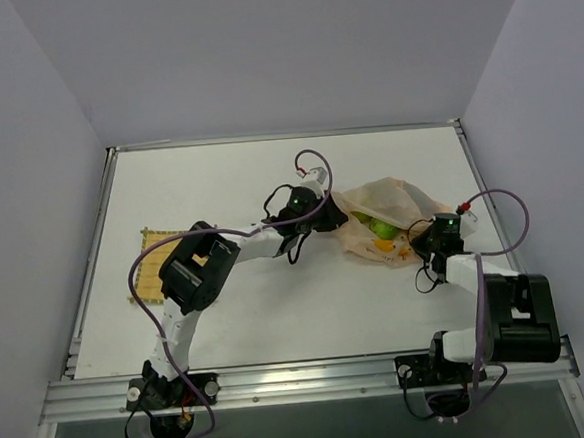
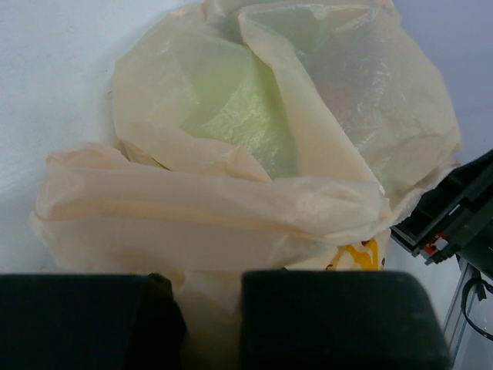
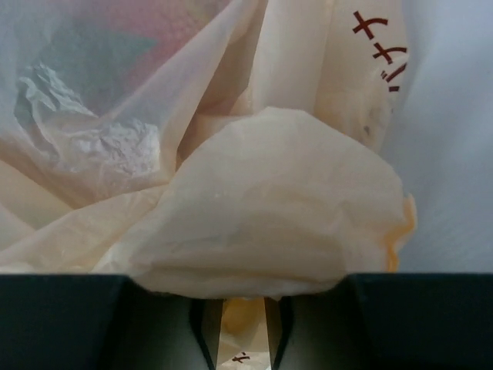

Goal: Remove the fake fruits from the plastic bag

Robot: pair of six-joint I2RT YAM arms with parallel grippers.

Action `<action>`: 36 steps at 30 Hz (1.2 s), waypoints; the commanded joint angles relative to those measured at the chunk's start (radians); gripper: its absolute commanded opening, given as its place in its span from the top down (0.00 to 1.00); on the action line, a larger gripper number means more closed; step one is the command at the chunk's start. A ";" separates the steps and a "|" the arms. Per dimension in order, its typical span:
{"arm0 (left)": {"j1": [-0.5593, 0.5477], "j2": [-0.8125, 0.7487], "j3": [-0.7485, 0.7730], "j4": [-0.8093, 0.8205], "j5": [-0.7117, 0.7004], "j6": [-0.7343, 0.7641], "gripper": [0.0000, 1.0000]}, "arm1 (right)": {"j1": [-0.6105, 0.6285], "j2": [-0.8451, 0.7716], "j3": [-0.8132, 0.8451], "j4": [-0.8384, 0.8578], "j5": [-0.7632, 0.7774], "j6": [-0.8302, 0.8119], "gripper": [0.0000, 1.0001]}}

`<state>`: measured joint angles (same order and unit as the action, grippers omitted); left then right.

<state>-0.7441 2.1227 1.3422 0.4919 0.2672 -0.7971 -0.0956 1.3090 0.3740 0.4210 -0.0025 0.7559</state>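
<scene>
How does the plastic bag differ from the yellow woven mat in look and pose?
The plastic bag is crumpled and bulging; the mat lies flat. The bag is translucent peach, with a green fruit visible inside; the mat is opaque yellow and woven. The bag sits right of centre; the mat is at the left side, partly hidden under the left arm. Both rest on the white table.

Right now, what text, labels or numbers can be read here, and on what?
On the plastic bag, right wrist view: dark red characters, sideways crossed strokes, possibly Japanese; I cannot read them.
Tiny red marks beside its yellow print, left wrist view: too blurred.
Nothing else legible.
</scene>
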 commanded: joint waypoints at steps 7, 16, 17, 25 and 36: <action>-0.040 -0.098 0.025 -0.013 -0.043 0.098 0.97 | 0.019 -0.207 0.078 -0.134 -0.001 -0.089 0.32; -0.083 -0.133 0.063 -0.078 -0.079 0.131 0.97 | 0.155 -0.488 0.166 -0.401 0.070 -0.118 0.21; -0.084 -0.139 0.064 -0.084 -0.080 0.136 0.97 | 0.160 -0.502 0.181 -0.416 0.068 -0.122 0.20; -0.086 -0.142 0.075 -0.090 -0.085 0.137 0.97 | 0.209 -0.478 0.221 -0.416 0.015 -0.145 0.45; -0.087 -0.156 0.077 -0.127 -0.134 0.203 0.91 | 0.240 -0.186 0.338 -0.186 0.018 -0.083 0.11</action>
<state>-0.8310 2.0472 1.3685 0.3824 0.1673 -0.6357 0.1448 1.0752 0.6613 0.1257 -0.0395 0.6270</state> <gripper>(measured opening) 0.078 0.913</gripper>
